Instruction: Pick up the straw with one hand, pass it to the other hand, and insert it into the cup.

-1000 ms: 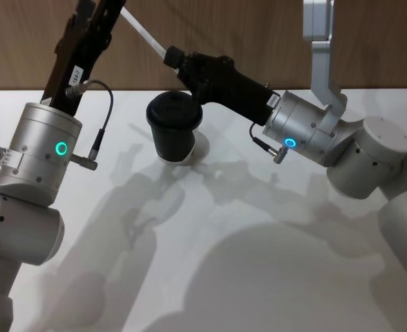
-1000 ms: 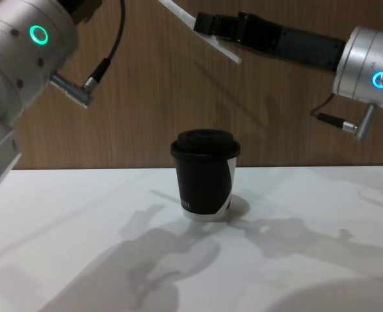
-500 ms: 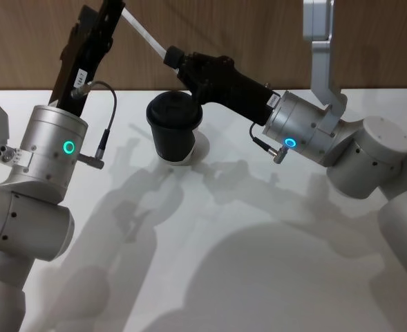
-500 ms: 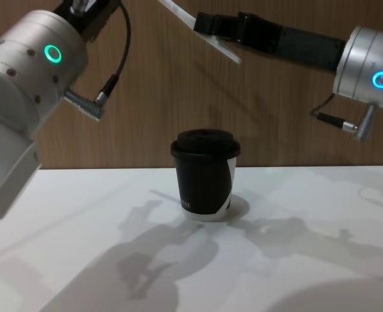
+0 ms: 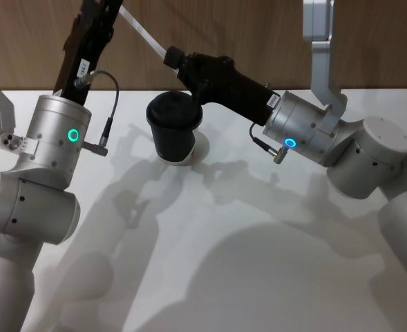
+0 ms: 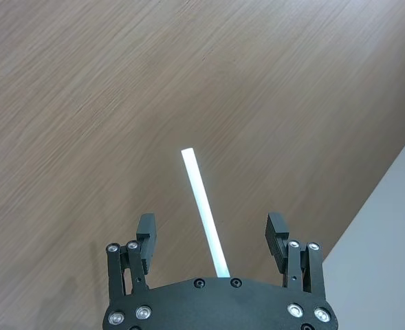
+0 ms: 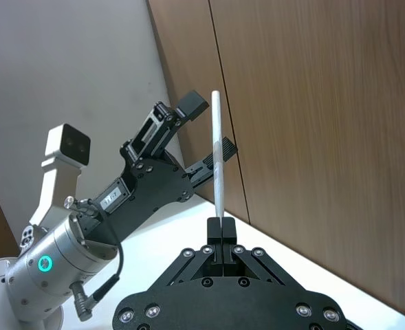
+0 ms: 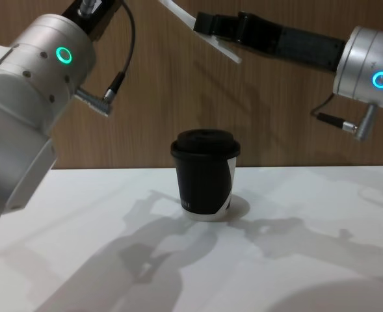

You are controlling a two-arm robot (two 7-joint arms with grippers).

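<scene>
**Desk:** Who has the straw (image 7: 214,144)?

**Photographer:** The right gripper (image 7: 219,221), clamped shut on the straw a short way from 1 end. It reaches in from the right, high above the white table (image 5: 258,263). The straw is held at a slant in front of the wood-panelled wall (image 8: 145,97).

**Desk:** And the left gripper (image 6: 212,225)?

**Photographer:** Raised on the left, jaws spread wide. The straw's long free part runs up between its 2 fingers (image 6: 276,232). The left wrist camera shows a clear gap on either side, so neither finger touches it.

**Desk:** Where is the cup (image 8: 204,172)?

**Photographer:** Upright on the table with its black domed lid on and a white patch on its side facing the chest camera. It stands roughly below the right gripper's tip. The straw's short lower end hangs well above the lid, apart from it.
</scene>
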